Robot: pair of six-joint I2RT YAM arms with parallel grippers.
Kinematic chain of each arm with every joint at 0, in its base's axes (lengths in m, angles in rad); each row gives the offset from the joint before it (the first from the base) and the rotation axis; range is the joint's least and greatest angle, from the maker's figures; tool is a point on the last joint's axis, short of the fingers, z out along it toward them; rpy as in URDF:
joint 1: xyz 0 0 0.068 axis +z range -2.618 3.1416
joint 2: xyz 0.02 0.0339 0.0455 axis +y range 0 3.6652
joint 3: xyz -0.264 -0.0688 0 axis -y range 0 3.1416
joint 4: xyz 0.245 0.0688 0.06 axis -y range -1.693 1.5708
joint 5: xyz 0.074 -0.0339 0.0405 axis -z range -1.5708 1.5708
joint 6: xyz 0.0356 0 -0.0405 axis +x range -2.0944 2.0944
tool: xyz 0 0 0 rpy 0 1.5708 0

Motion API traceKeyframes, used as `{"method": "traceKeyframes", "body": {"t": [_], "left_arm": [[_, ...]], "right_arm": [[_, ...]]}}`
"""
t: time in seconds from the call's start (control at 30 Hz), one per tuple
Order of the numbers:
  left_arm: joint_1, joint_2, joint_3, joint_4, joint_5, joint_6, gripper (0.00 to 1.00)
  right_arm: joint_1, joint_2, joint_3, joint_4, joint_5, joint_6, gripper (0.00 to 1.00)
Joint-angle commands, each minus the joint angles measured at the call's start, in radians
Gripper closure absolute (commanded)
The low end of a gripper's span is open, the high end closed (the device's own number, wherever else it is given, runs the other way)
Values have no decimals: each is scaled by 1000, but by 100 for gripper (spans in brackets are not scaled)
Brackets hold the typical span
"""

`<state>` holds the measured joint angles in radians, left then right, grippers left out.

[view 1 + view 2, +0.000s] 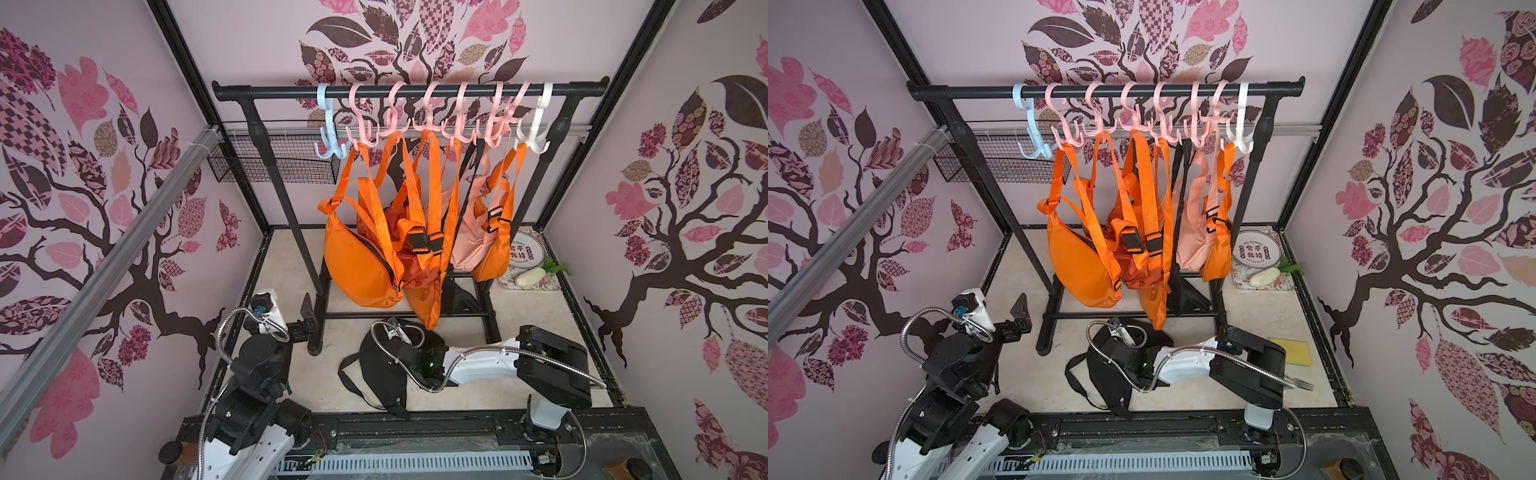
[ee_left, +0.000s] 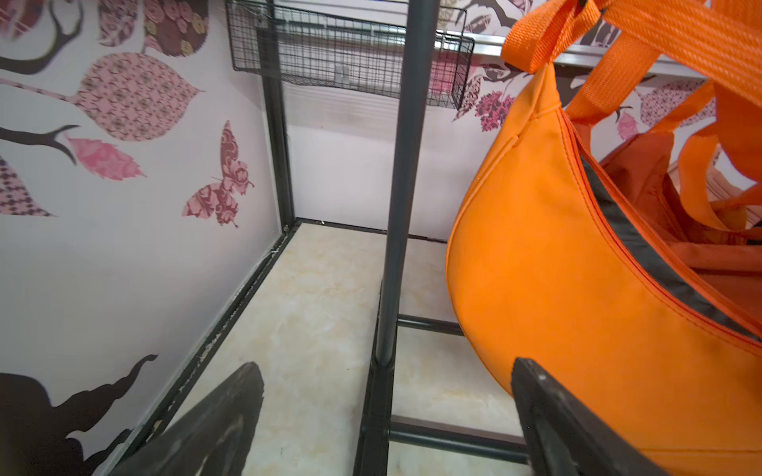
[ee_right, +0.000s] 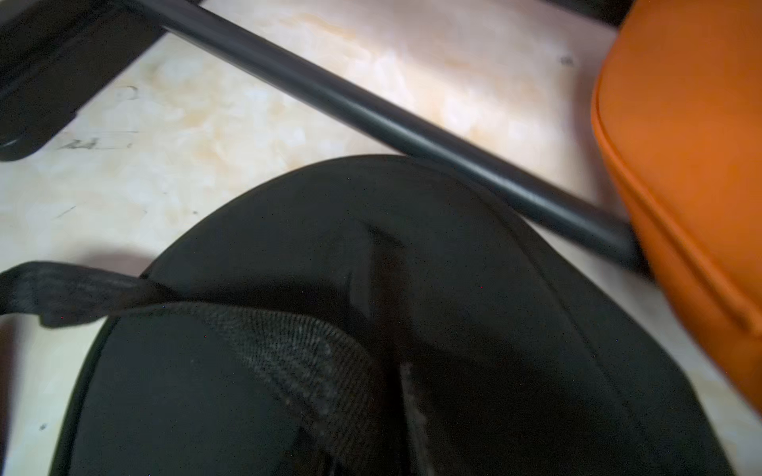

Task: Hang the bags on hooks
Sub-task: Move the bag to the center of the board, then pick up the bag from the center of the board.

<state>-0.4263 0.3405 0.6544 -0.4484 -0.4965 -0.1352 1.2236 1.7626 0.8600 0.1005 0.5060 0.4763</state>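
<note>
A black bag lies flat on the floor in front of the clothes rack, its strap looping out to the left. My right gripper is pressed down on top of it. In the right wrist view the black bag fills the picture and the jaws do not stand out against the dark fabric. My left gripper is open and holds nothing, by the foot of the rack's left post. On the rail hangs a row of hooks; the blue hook at the left end is bare.
Several orange bags and a pink one hang low from the pink hooks, nearly touching the black bag. The rack's bottom bar runs just beyond it. A wire basket is on the back wall. A plate, sponge and fork lie at right.
</note>
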Motion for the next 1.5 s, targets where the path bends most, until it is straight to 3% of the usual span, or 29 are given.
{"method": "traceKeyframes", "body": {"t": [0.0, 0.17, 0.33, 0.7, 0.87, 1.0, 1.1, 1.3, 1.47], "left_arm": [[-5, 6, 24, -4, 65, -15, 3], [-6, 3, 21, -3, 67, -18, 3], [-6, 2, 21, -6, 69, -17, 4], [-8, -2, 20, -4, 75, -19, 4], [-8, 0, 21, -4, 79, -18, 4], [-8, 2, 20, -2, 86, -19, 4], [-10, -5, 15, 8, 131, -8, 4], [-22, 1, 42, 21, 313, 41, 4], [-38, 17, 115, -3, 577, 84, 7]], "right_arm": [[1, -68, -22, 25, -37, 22, 56], [-2, -124, -50, 101, -144, -97, 46], [-6, -97, -9, 92, -319, -200, 45], [-27, 56, 50, 105, -220, -332, 44], [-28, 83, 57, 103, -255, -348, 56], [-28, 59, 50, 95, -263, -335, 84], [-28, -29, 52, 59, -242, -353, 96], [-27, -259, 112, -45, -207, -393, 100], [-27, -407, 168, -85, -214, -420, 100]]}}
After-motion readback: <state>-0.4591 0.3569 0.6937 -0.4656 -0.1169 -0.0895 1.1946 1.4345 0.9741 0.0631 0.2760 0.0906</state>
